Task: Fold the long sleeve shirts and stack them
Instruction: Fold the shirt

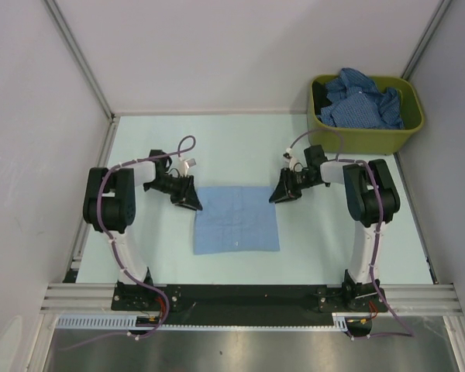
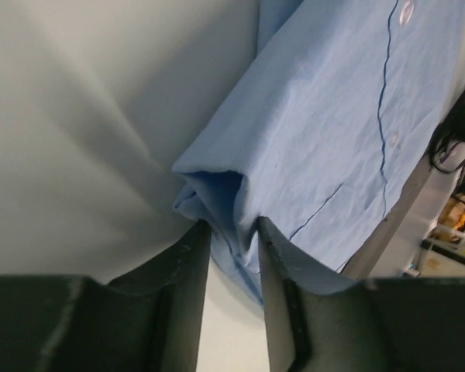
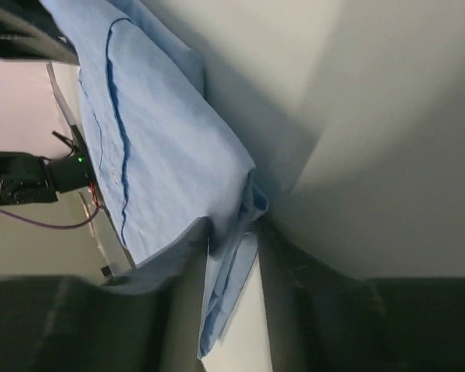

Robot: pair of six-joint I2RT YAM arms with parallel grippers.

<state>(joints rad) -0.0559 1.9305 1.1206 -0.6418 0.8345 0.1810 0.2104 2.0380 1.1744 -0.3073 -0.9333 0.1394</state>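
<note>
Table (image 1: 139, 139) centre: light blue shirt (image 1: 236, 221) lies flat, part-folded. Darker shirts (image 1: 360, 101) sit in olive bin (image 1: 415, 124), far right. Left gripper (image 1: 192, 203) and right gripper (image 1: 277, 195) each close on a far corner. Best next: lift both evenly, keep cloth taut, align edges.

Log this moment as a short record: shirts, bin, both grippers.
light blue shirt: folded flat, a rectangle on the table between the arms
darker shirts: crumpled in the green bin, far right corner
left gripper: closing on the shirt's far left corner
right gripper: closing on its far right corner
</note>
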